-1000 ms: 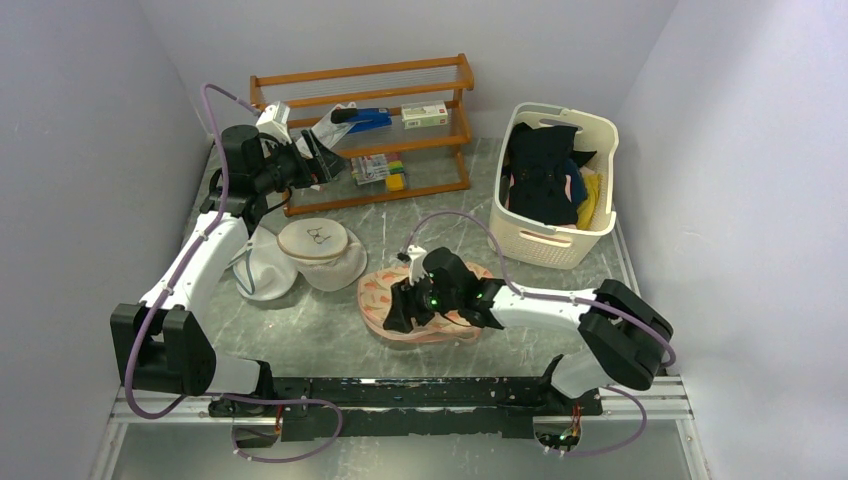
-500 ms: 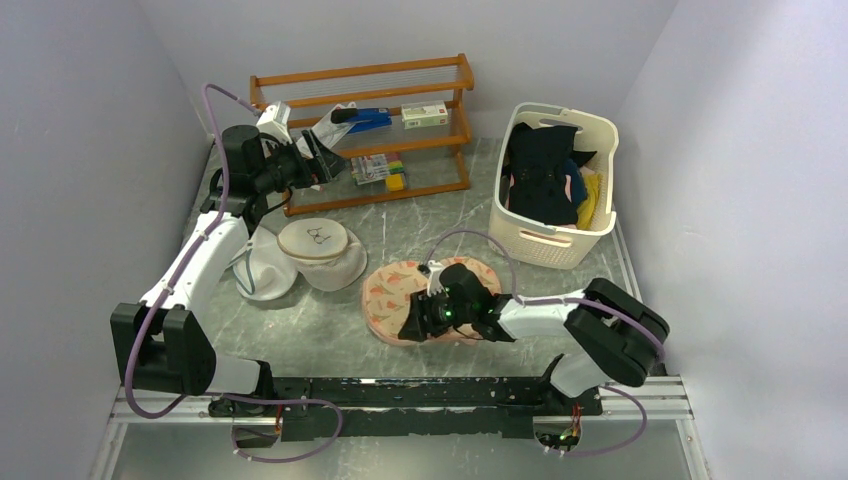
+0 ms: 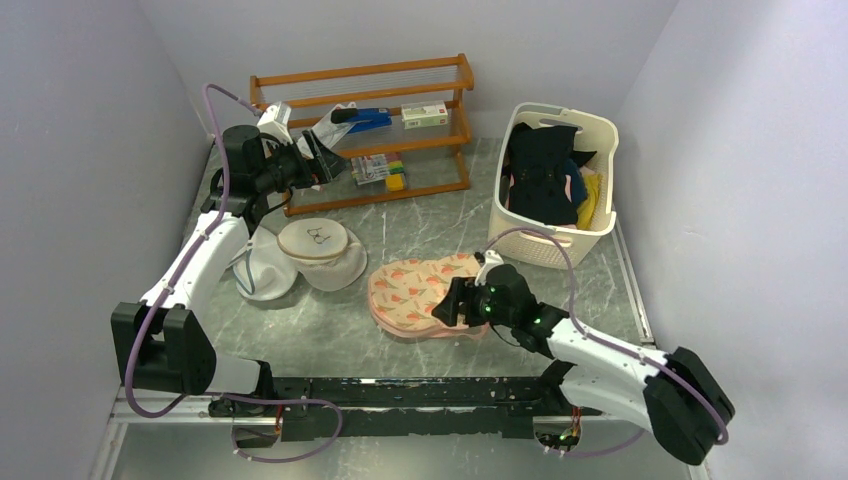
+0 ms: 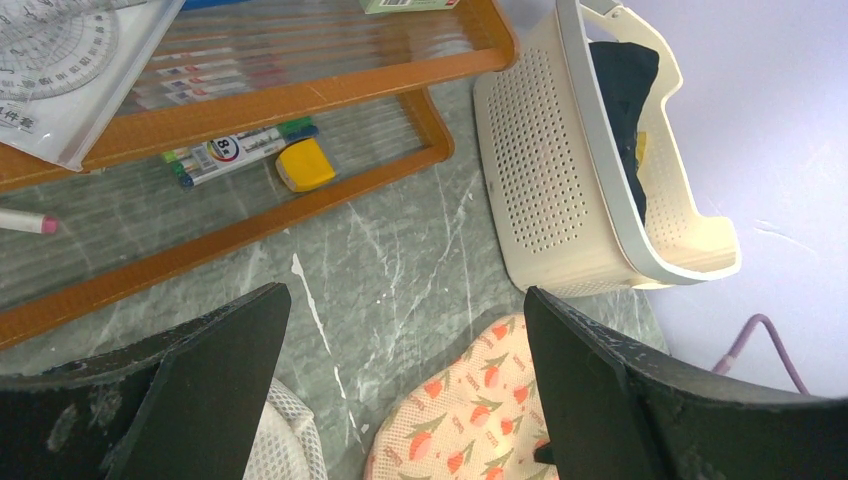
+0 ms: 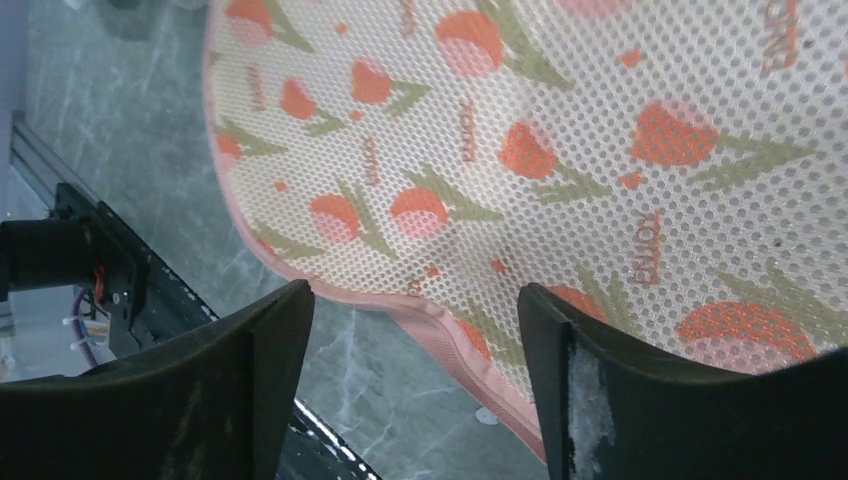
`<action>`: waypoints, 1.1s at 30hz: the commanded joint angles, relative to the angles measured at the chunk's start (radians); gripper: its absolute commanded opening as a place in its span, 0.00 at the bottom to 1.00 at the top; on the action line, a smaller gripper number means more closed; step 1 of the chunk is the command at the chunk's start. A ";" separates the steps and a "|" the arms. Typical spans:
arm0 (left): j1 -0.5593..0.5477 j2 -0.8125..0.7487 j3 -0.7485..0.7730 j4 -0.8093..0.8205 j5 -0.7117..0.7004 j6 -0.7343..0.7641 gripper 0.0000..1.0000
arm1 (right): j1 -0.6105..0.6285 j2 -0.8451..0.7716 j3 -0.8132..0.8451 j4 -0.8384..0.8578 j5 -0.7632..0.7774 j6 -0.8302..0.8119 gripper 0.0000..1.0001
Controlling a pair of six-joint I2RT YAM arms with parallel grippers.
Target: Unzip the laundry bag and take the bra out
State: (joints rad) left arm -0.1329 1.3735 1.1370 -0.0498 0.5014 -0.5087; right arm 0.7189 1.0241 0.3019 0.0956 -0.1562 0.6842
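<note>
The laundry bag (image 3: 412, 295) is a peach-pink, two-lobed mesh case with an orange-red leafy print and pink edge trim. It lies flat and closed on the table near the front middle. It fills the right wrist view (image 5: 560, 140) and its corner shows in the left wrist view (image 4: 470, 420). My right gripper (image 3: 452, 303) is open and empty, just above the bag's near right edge. My left gripper (image 3: 322, 152) is open and empty, held high at the back left by the wooden rack. The bra is hidden.
A wooden rack (image 3: 365, 130) with pens and packets stands at the back. A cream laundry basket (image 3: 552, 185) with dark clothes stands at the back right. Two round white mesh bags (image 3: 300, 255) lie left of the pink bag. A black rail (image 3: 400, 395) runs along the near edge.
My right arm has swung right and its gripper has moved from the bag's left lobe to its near right edge. The bag has shifted a little. The left arm has not moved.
</note>
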 commanded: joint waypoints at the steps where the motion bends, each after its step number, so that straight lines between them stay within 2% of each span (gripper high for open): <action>1: -0.005 -0.014 0.009 0.010 0.017 0.005 0.99 | -0.005 -0.116 0.032 -0.058 0.073 -0.023 0.80; 7: -0.011 -0.048 0.013 -0.001 -0.018 0.039 0.99 | -0.015 -0.160 0.177 -0.091 0.237 -0.170 0.99; 11: -0.011 -0.139 -0.035 0.065 -0.066 0.087 0.99 | -0.072 -0.124 0.354 -0.134 0.336 -0.284 1.00; 16: -0.013 -0.321 -0.032 0.115 -0.125 0.192 0.95 | -0.110 -0.083 0.662 -0.306 0.615 -0.343 1.00; 22: -0.013 -0.430 0.128 -0.009 -0.157 0.264 0.94 | -0.111 -0.158 0.867 -0.398 0.678 -0.429 1.00; 27: -0.013 -0.506 0.177 -0.082 -0.175 0.269 0.94 | -0.111 -0.308 0.858 -0.342 0.646 -0.505 1.00; 33: -0.013 -0.575 0.186 -0.112 -0.188 0.272 0.94 | -0.111 -0.377 0.884 -0.359 0.634 -0.495 1.00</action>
State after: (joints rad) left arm -0.1413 0.8169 1.3010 -0.1001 0.3454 -0.2584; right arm 0.6098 0.6571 1.1660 -0.2382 0.4721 0.2123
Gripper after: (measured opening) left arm 0.943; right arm 0.996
